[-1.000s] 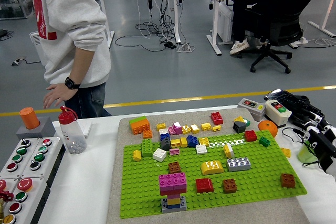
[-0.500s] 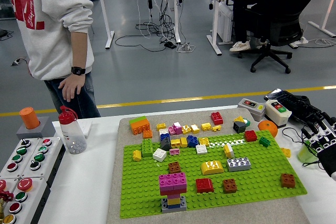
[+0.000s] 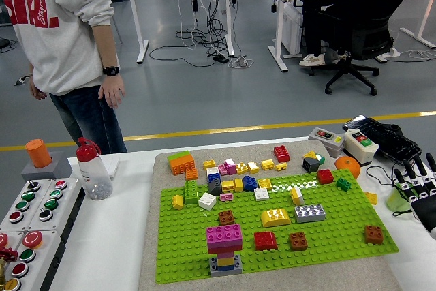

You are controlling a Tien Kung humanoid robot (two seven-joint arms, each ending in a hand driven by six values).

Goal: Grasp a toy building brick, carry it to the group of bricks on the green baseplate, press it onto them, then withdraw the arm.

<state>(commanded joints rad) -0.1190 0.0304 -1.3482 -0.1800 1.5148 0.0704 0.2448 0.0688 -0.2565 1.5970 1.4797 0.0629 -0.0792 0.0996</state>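
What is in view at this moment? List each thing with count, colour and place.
green baseplate: one, on a grey mat, table centre.
brick stack: one, magenta over yellow and grey, baseplate near edge.
loose bricks: many, mixed colours, spread across the baseplate and its far edge.
orange brick: one, far-left corner of the mat.
bottle: one, clear with red cap, left of the mat.
button panel: one, red and green buttons, table's left.
switch boxes: two, beige, far right.
person: one, grey sweatshirt, standing beyond the table's left.
right hand: one, black, fingers spread, holding nothing, right edge.
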